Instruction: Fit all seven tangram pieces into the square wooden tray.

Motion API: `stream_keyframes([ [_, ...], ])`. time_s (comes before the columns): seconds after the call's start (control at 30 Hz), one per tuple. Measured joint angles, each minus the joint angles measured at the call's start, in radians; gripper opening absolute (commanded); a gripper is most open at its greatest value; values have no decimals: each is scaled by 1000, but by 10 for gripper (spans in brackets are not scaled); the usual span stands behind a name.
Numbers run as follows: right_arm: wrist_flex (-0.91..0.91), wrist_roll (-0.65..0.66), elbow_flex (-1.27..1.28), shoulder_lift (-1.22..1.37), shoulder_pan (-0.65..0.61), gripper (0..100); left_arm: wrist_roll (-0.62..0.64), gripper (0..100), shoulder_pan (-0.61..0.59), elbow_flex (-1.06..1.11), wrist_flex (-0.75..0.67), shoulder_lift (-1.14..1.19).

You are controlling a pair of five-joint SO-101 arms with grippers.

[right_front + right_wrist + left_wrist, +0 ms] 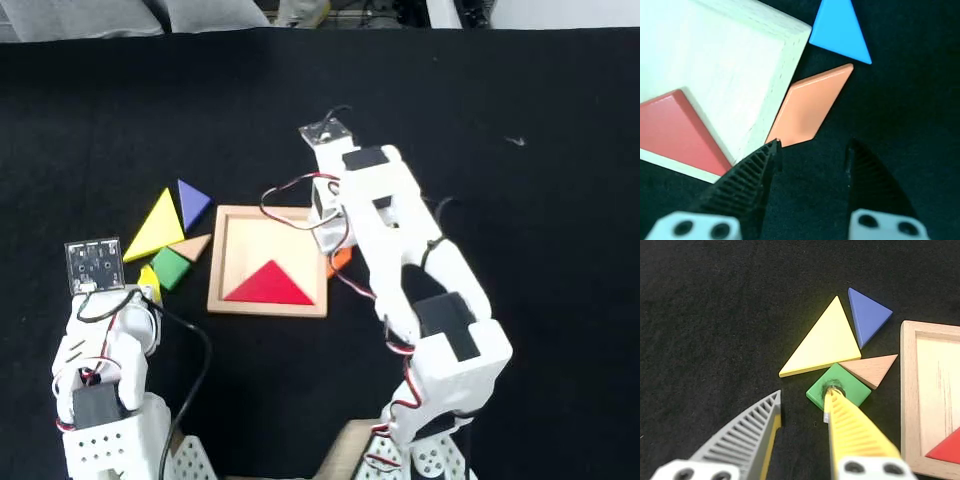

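The square wooden tray [218,262] holds a red triangle [268,285] against its near edge. To its left lie a large yellow triangle [822,340], a dark blue triangle [867,315], a tan triangle [871,369] and a green square [852,387]. My left gripper [805,395] is open, its yellow fingertip [832,390] over the green square's edge. An orange parallelogram [810,107] lies against the tray's right wall [785,75], with a light blue triangle [840,30] beyond it. My right gripper [814,147] is open just short of the parallelogram, with nothing between its fingers.
Black cloth [520,120] covers the table all round. The right arm [400,240] hangs over the tray's right side and hides the pieces there in the high view. The left arm's base [100,400] stands at the near left.
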Motion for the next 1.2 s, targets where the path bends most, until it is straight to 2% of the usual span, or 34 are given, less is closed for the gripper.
stream_keyframes([
  [0.23,-11,15,0,0,-55,211,0,152,0,0,0,0],
  [0.93,-49,2,-92,170,-32,211,2,152,0,0,0,0],
  [1.2,-51,3,-94,180,100,177,2,152,0,0,0,0],
])
